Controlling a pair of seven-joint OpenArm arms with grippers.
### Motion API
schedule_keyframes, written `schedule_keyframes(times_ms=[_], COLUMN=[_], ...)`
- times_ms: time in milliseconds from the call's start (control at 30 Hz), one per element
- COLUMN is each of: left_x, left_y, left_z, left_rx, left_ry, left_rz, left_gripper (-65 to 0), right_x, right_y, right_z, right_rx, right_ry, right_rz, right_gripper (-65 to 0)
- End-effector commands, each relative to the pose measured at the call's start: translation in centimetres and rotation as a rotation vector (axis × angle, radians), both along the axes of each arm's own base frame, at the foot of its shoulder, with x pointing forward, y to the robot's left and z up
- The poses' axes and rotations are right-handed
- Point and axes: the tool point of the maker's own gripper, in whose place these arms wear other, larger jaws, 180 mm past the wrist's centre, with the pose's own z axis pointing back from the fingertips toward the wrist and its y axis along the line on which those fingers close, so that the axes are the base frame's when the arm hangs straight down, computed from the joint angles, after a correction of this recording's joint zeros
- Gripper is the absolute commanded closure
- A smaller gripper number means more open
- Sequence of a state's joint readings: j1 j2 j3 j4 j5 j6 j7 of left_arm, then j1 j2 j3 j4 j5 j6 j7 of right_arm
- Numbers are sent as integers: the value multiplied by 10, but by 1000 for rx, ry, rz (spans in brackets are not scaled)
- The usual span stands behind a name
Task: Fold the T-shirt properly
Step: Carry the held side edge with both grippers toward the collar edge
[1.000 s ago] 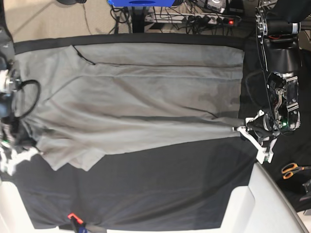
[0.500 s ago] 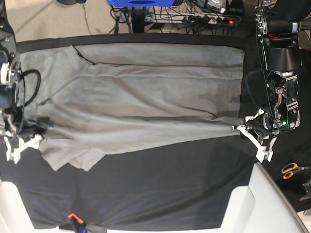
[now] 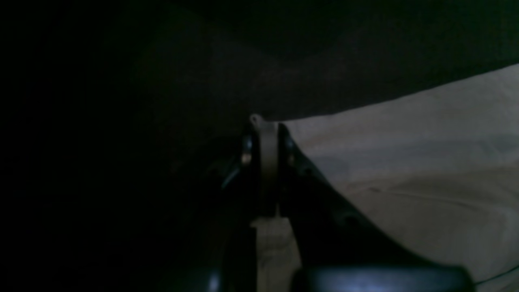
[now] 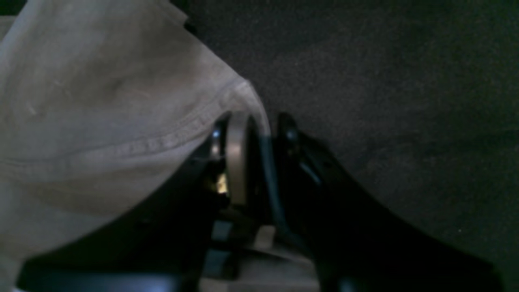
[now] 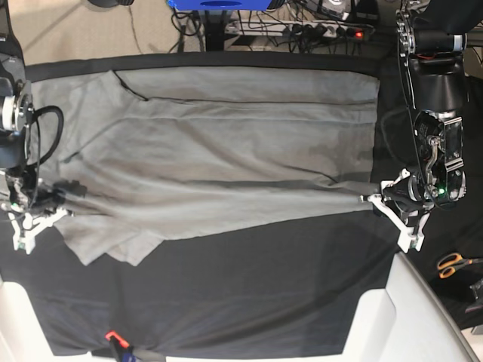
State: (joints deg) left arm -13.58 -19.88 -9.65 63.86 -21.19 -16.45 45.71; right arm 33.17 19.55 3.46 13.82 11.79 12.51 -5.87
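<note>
The light-grey T-shirt [image 5: 219, 143] lies spread, with some creases, across the black table cover [image 5: 249, 286]. At the right of the base view my left gripper [image 5: 371, 200] is shut on the shirt's lower corner. Its wrist view shows the jaws pressed together [image 3: 263, 123] with a strip of grey T-shirt [image 3: 405, 162] pinched in them. At the left edge my right gripper [image 5: 53, 210] sits at the shirt's stitched edge. There the T-shirt [image 4: 101, 105] folds down into my right gripper [image 4: 263, 129], whose jaws are nearly together around it.
Orange-handled scissors [image 5: 453, 264] lie off the cover at the right. White table corners [image 5: 423, 309] show at the bottom. A power strip [image 5: 324, 30] and cables run along the back. A small orange item [image 5: 113, 336] lies at the cover's front edge.
My right gripper, about half open before, is closing on the shirt's edge at the left and still moving. The left gripper and its corner have not moved.
</note>
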Motion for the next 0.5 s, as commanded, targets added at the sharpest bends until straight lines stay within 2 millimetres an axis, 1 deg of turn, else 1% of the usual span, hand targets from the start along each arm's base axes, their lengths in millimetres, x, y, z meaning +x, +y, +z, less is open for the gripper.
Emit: schedule_keyframes(times_ms=[0,167,267,333,467], left_x=[13,14,14,14,16], left_y=[8,8,8,8,8], left_z=[17,18,18,18,21], left_rx=[15,15,15,15,16], left_ry=[-53,-56,-56,-56,-64], left_rz=[5,4,4,4,3], left_gripper=[0,0,0,0,0], right_x=[26,36,38,39,47], right_y=[-12,-13,-10,-6,-2], right_z=[28,39,39,38,45], right_rx=[-20,-25,-61,-81,-94], right_ry=[-79,-102,-84,-72,-83], right_rz=[-3,0,50,83,102], right_gripper=[-72,-30,-8,-5,-3])
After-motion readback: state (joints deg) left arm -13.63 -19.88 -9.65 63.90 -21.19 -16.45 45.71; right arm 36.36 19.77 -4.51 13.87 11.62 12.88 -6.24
